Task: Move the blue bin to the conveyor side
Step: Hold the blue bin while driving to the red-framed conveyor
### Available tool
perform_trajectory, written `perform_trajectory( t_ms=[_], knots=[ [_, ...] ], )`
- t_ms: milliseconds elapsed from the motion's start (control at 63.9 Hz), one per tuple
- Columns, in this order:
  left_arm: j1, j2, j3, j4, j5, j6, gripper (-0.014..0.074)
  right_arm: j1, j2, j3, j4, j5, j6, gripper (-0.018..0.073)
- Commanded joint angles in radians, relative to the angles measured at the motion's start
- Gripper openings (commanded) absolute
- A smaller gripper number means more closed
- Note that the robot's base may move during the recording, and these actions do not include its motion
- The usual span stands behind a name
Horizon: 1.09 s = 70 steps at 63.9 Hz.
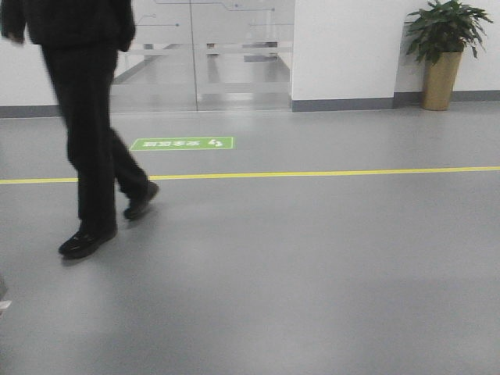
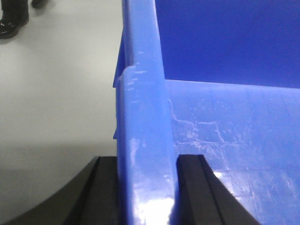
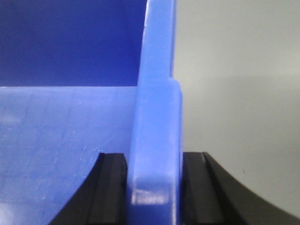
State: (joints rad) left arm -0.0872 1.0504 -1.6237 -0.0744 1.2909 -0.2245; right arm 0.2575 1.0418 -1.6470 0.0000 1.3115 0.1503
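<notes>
While front cam shows just grey floor (image 1: 312, 273) and passerby (image 1: 86, 117) at left, no conveyor in sight, blue bin (image 2: 145, 117) is between arms, pale floor beside it. Both clamped: left gripper (image 2: 147, 161) on left rim, right gripper (image 3: 153, 157) on right rim. Guess: stiff, looks empty so light, glossy so slippery; thick rim best hold, both sides.

The left gripper (image 2: 146, 187) presses its black jaws against both sides of the blue bin (image 2: 234, 136) wall. Pale floor (image 2: 56, 93) and a dark shoe (image 2: 10, 26) lie beyond.
</notes>
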Motion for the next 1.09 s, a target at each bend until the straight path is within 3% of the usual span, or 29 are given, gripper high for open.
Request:
perform_trajectory(
  t_ms=[0,1079],
  knots=[
    [0.000,-0.020,-0.017,0.044,-0.086,0.010,-0.0018,-0.005,-0.019,-0.015,-0.072,-0.090,-0.017,-0.0081],
    [0.000,-0.020,-0.017,0.056,-0.092,0.010,-0.0018,-0.005,-0.019,-0.015,-0.072,-0.090,-0.017,-0.0081]
  ],
)
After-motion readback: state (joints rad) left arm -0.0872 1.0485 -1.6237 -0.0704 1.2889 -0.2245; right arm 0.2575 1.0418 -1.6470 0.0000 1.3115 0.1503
